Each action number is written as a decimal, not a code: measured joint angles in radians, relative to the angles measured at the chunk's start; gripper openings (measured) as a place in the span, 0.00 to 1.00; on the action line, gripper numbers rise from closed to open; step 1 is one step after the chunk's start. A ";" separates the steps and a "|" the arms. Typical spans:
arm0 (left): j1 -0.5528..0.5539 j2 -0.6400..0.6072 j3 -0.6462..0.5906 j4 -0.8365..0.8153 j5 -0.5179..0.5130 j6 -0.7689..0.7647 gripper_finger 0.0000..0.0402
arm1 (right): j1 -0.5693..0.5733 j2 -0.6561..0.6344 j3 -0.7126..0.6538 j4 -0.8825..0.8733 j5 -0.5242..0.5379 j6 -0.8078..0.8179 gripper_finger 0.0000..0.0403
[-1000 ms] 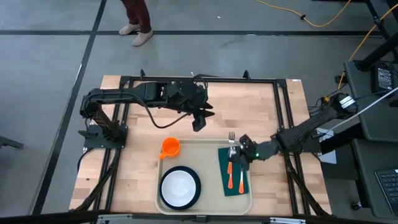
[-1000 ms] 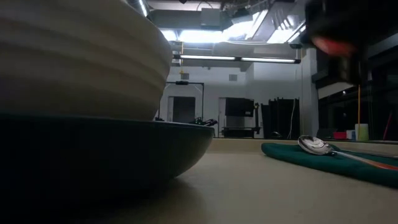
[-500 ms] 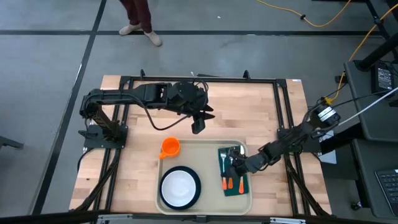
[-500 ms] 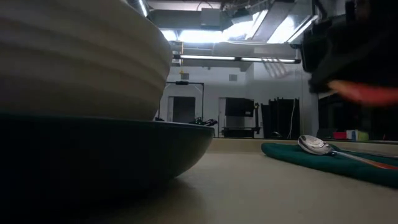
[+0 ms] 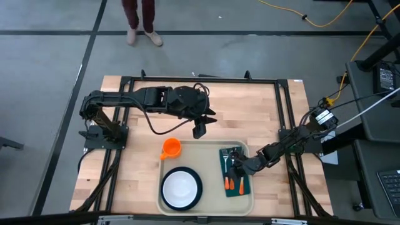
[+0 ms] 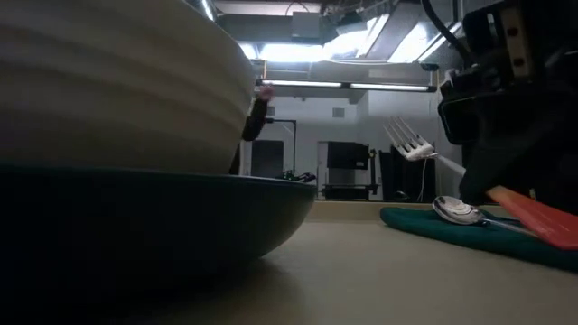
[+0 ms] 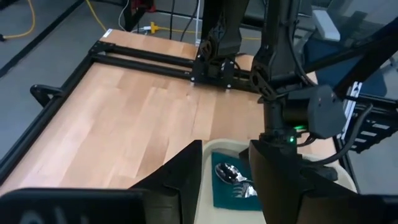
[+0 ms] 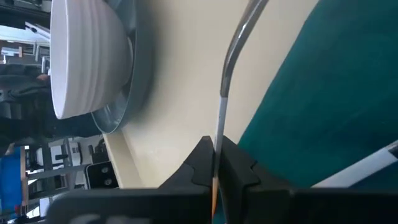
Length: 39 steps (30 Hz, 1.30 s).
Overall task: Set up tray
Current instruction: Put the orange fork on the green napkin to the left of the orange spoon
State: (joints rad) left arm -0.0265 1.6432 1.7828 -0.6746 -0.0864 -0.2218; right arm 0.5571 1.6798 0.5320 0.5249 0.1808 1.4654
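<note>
Over the last second I had swung the right gripper point(image 5: 235, 167) off the far end of the green napkin point(image 5: 235, 182) and brought it down low over the napkin's middle, carrying the fork point(image 6: 417, 147) along with it. The left arm had barely shifted; its left gripper point(image 5: 199, 131) hung over bare wood just beyond the tray's far rim, fingers point(image 7: 280, 180) partly spread and gripping nothing.

The right gripper's jaws were clamped on the fork's neck just above the orange handle, visible in the right wrist view as the thin metal stem point(image 8: 225, 93) running out from between the closed tips. In the low view the tines were tilted up and clear of the cloth, so the fork was not yet laid down.

The tray point(image 5: 215, 149) sat at the near edge of the table, about centred. On it were the orange cup point(image 5: 171, 147) in the far left corner, the white bowl point(image 5: 180, 188) on its dark plate point(image 6: 208, 212) at the near left, and the napkin along the right side with the spoon point(image 6: 458, 211) already resting on it.

I judged the setting almost finished: what remained was to level the fork beside the spoon and release it
</note>
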 joint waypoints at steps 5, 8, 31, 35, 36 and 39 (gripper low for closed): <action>0.000 0.000 0.000 0.031 0.000 0.000 0.32 | 0.000 -0.001 0.001 -0.026 -0.003 0.029 0.02; 0.000 0.000 0.000 0.040 0.001 0.000 0.32 | 0.000 -0.002 0.002 -0.039 -0.003 0.048 0.02; 0.000 0.000 0.000 0.051 0.024 0.027 0.30 | 0.000 -0.005 0.051 -0.063 -0.132 0.060 0.02; -0.001 0.000 0.000 0.050 0.031 0.027 0.30 | 0.000 -0.038 0.051 -0.070 -0.133 0.050 0.02; 0.000 0.000 0.000 0.050 0.035 0.027 0.30 | 0.000 -0.052 0.051 -0.083 -0.133 0.040 0.02; 0.000 0.000 0.000 0.050 0.039 0.027 0.30 | 0.000 -0.118 0.052 -0.142 -0.128 -0.017 0.02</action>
State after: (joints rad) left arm -0.0269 1.6436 1.7824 -0.6243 -0.0479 -0.1951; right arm 0.5573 1.5616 0.5837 0.3834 0.0527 1.4481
